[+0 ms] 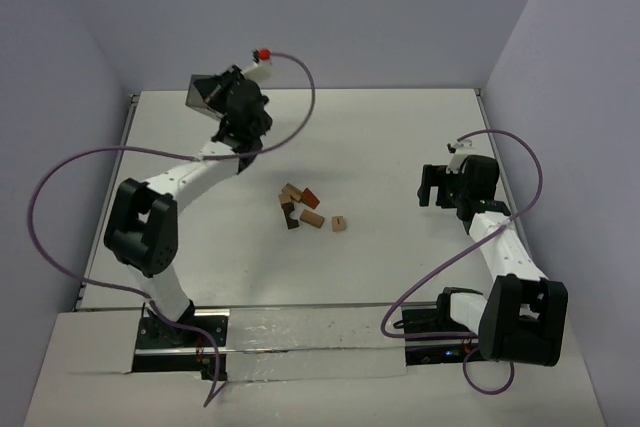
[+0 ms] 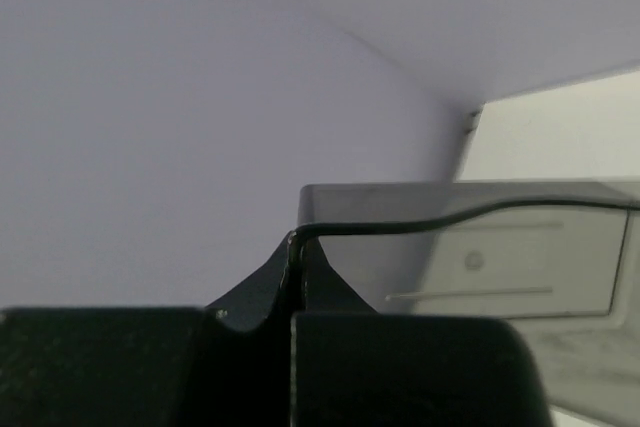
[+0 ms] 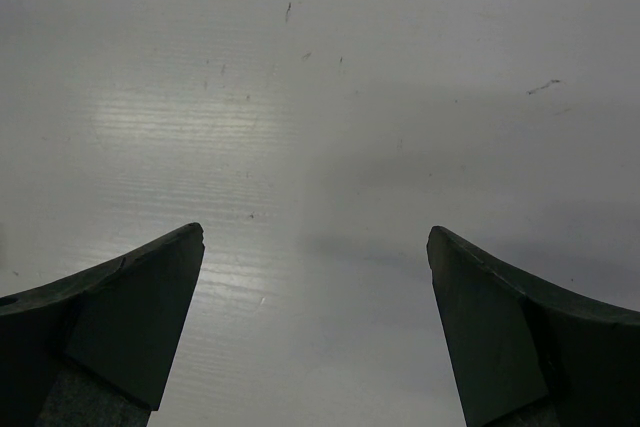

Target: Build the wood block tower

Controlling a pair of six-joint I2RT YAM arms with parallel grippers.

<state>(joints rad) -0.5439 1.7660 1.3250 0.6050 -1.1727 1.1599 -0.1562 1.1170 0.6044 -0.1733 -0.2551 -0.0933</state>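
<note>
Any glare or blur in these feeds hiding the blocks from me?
Top view: even light, blocks sharp. Left wrist: left claw blurred up close, container it grips clearer. Right wrist: glare patch on the table beyond the open right claw; no blocks there.

On the bench [image 1: 400, 147] we count roughly six small wood blocks [image 1: 312, 217], tan and reddish-brown, one grey translucent container [image 1: 205, 93], two arms [image 1: 190, 175] and two purple cables [image 1: 313, 92]

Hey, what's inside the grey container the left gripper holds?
No blocks show through the translucent wall of the grey container, but the left gripper pinching its rim covers its lower part. The wood blocks lie loose outside it.
</note>
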